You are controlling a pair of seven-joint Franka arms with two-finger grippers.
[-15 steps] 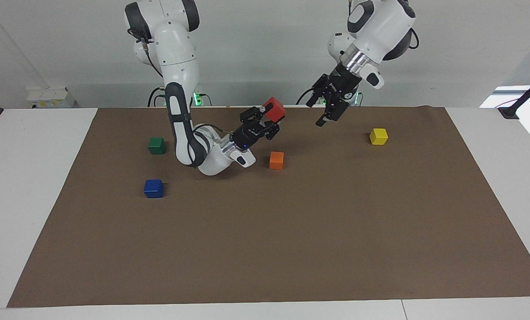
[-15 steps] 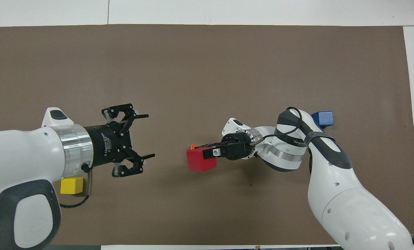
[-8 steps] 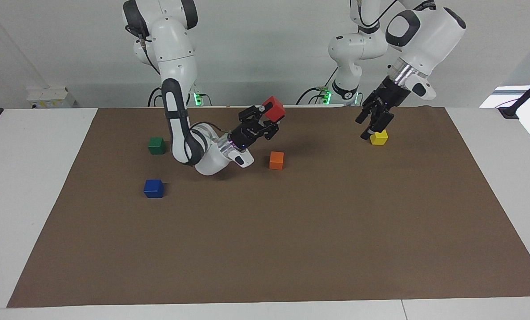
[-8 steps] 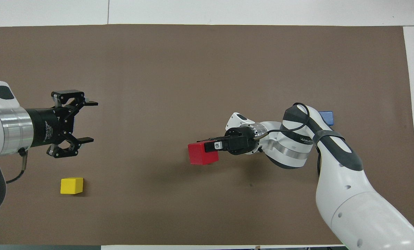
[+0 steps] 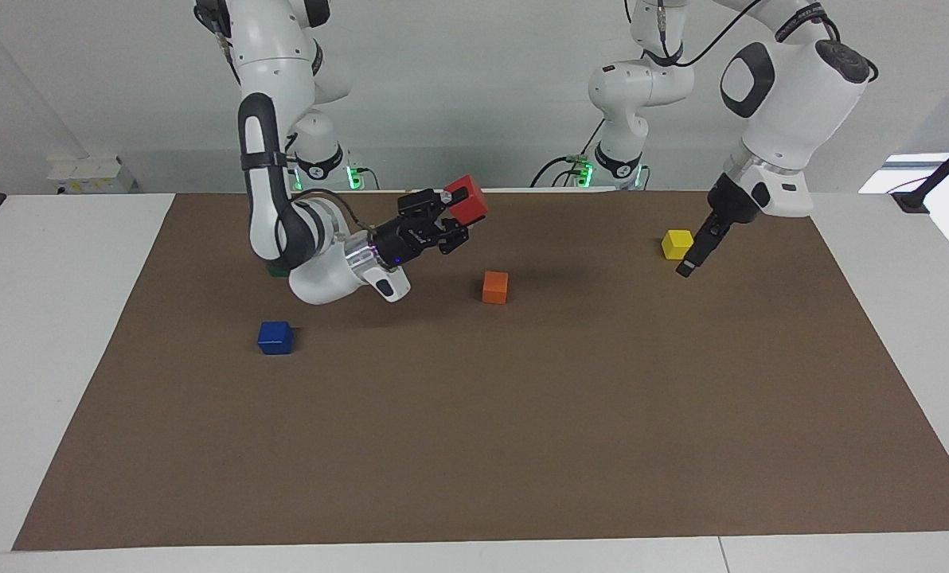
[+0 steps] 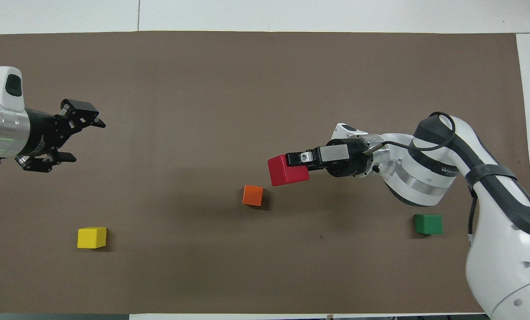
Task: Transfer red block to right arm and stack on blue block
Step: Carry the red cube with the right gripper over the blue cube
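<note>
- Right gripper (image 5: 452, 213) up in the air over the brown mat (image 5: 522, 446), fingers shut tight on the red block (image 5: 466, 200).
- Red block tilted, up off the mat, over a spot near the orange block (image 5: 495, 287).
- Blue block (image 5: 275, 337) flat on the mat toward the right arm's end, well apart from the red block.
- Green block (image 6: 428, 224) on the mat, nearer to the robots than the blue block.
- Left gripper (image 6: 85, 138) up in the air, fingers wide open, holding nothing, well away from the yellow block (image 5: 677, 243).
</note>
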